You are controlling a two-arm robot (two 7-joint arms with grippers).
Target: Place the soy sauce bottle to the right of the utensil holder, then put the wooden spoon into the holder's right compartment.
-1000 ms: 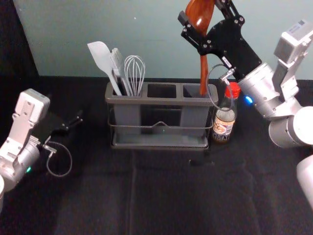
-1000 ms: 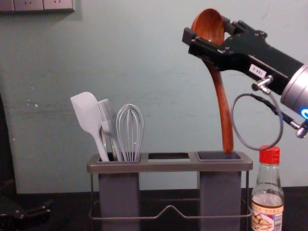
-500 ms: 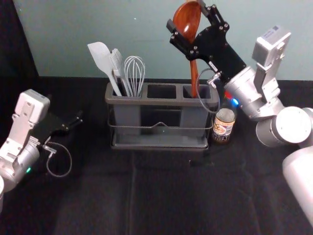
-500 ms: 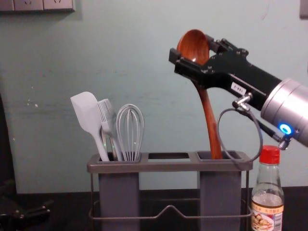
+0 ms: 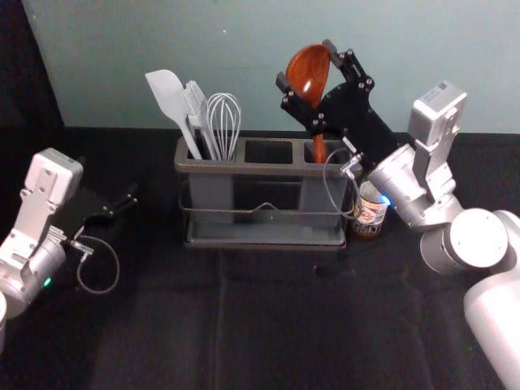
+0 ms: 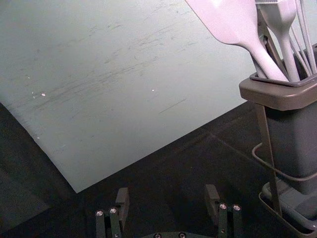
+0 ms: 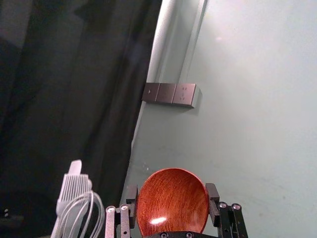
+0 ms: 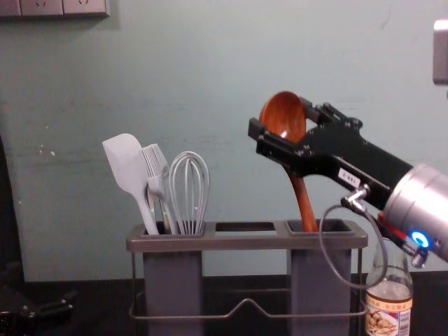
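Note:
In the head view my right gripper [image 5: 305, 88] is above the utensil holder [image 5: 268, 168], closed around the bowl of the wooden spoon [image 5: 309, 73]. The bowl fills the space between the fingertips of my right gripper [image 7: 172, 198] in the right wrist view. The spoon's handle [image 8: 302, 203] reaches down into the right compartment; its lower end is hidden. The soy sauce bottle [image 5: 370, 213] stands upright just right of the holder, its cap behind the right arm. My left gripper [image 5: 132, 197] is parked at the left; in the left wrist view the left gripper [image 6: 166, 198] is open and empty.
A spatula [image 5: 169, 96], a brush [image 5: 195, 106] and a whisk [image 5: 223, 122] stand in the left compartment. The middle compartment [image 5: 269, 152] is between them and the spoon. Behind the black table [image 5: 268, 325] rises a pale wall [image 5: 179, 41].
My right gripper has come down and to the left with the spoon, whose handle now sits deeper in the right compartment. The left arm and the bottle have stayed put.

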